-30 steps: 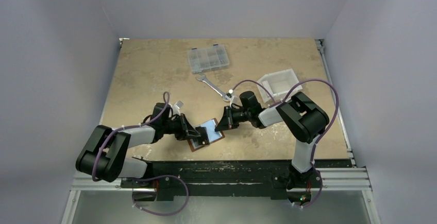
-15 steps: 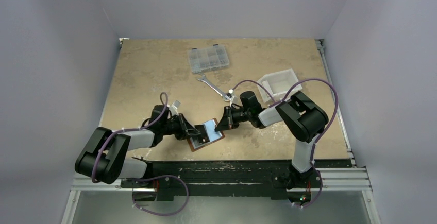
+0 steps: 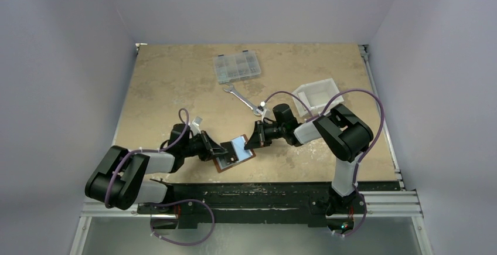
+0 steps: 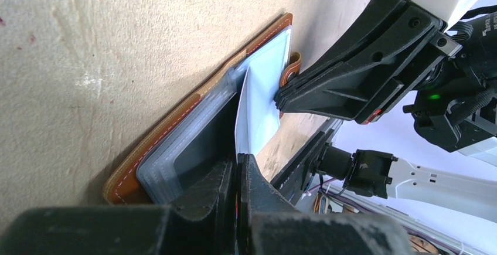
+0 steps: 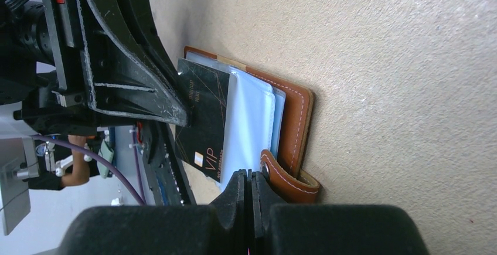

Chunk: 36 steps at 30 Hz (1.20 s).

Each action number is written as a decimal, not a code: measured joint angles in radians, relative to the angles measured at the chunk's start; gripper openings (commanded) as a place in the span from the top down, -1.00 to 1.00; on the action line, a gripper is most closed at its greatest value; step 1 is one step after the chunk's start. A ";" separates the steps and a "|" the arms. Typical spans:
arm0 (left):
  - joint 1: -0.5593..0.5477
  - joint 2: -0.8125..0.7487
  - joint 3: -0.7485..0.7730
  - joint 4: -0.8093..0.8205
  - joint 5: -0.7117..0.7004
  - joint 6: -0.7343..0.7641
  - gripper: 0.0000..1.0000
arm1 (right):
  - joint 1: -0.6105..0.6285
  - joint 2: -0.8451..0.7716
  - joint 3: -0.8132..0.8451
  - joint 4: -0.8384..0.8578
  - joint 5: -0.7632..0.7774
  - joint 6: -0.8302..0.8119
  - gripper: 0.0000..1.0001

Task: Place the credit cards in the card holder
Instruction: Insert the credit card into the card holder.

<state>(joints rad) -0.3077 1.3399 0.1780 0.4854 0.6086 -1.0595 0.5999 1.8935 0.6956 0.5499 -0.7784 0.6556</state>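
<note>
The brown card holder [image 3: 221, 165] lies open near the table's front edge, its clear sleeves [image 5: 252, 120] fanned upward. My left gripper [image 3: 225, 151] is shut on a black credit card [image 5: 202, 114] marked VIP. The card's far edge rests over the sleeves. In the left wrist view the jaws [image 4: 237, 167] pinch the card edge-on above the holder [image 4: 170, 129]. My right gripper [image 5: 249, 176] is shut on the edge of a pale sleeve beside the snap tab [image 5: 287, 179]. It faces the left gripper from the other side of the holder [image 4: 280, 97]. No other credit cards show.
A silver wrench [image 3: 241, 98] lies behind the grippers. A clear compartment box [image 3: 237, 67] stands at the back, and a white bin [image 3: 318, 95] sits to the right. The table's front edge [image 3: 258, 180] runs just below the holder.
My left arm's wrist has drifted slightly left and toward the front. The card holder and the right arm have not moved.
</note>
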 measured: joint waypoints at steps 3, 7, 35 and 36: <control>0.000 0.005 -0.008 0.021 0.003 -0.006 1.00 | 0.000 0.000 0.000 0.001 0.000 0.001 1.00; 0.000 0.010 -0.013 0.034 0.007 -0.015 1.00 | 0.000 0.005 0.000 0.005 -0.003 0.008 1.00; -0.150 0.105 -0.033 0.243 -0.148 -0.124 0.21 | 0.001 0.006 0.000 0.009 -0.002 0.014 1.00; -0.154 0.065 -0.028 0.195 -0.162 -0.126 0.11 | 0.002 0.006 0.000 0.011 -0.001 0.014 1.00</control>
<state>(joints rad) -0.4618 1.4048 0.1497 0.6800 0.4469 -1.1854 0.6018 1.8992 0.6952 0.5606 -0.7795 0.6701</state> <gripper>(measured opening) 0.285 0.024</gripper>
